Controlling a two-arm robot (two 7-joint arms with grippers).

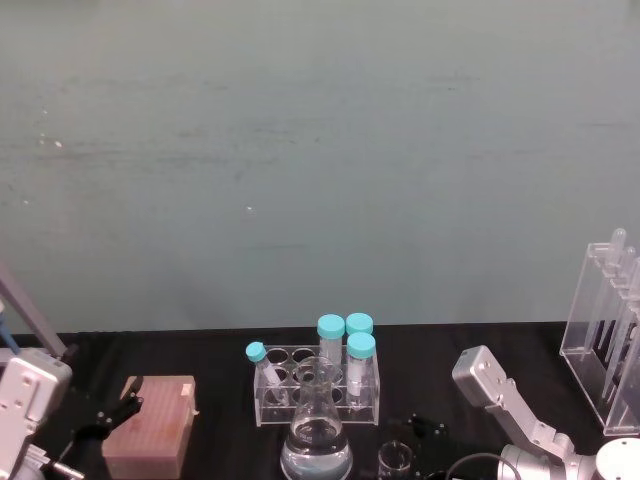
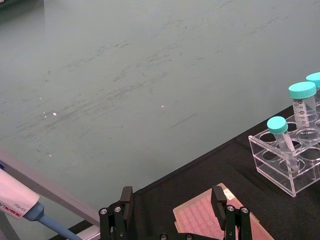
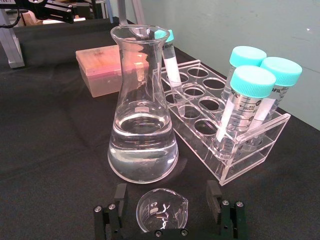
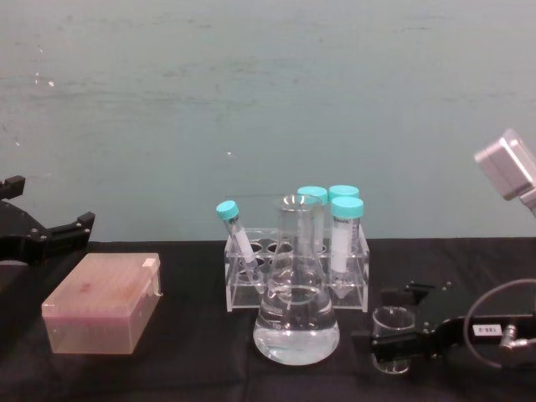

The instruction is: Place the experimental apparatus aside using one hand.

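Straddling small beaker with open right gripper; tall tube rack already aside far right; flask, beaker pending; left gripper open over pink box

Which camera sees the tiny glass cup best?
The right wrist view. The small beaker sits close up between the open fingers of the right gripper. The chest view shows it side-on beside the flask; the head view shows it small, at the bottom edge.

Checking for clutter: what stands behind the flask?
Behind the flask, a clear rack holds four teal-capped tubes. In the chest view the flask covers the rack's middle wells.
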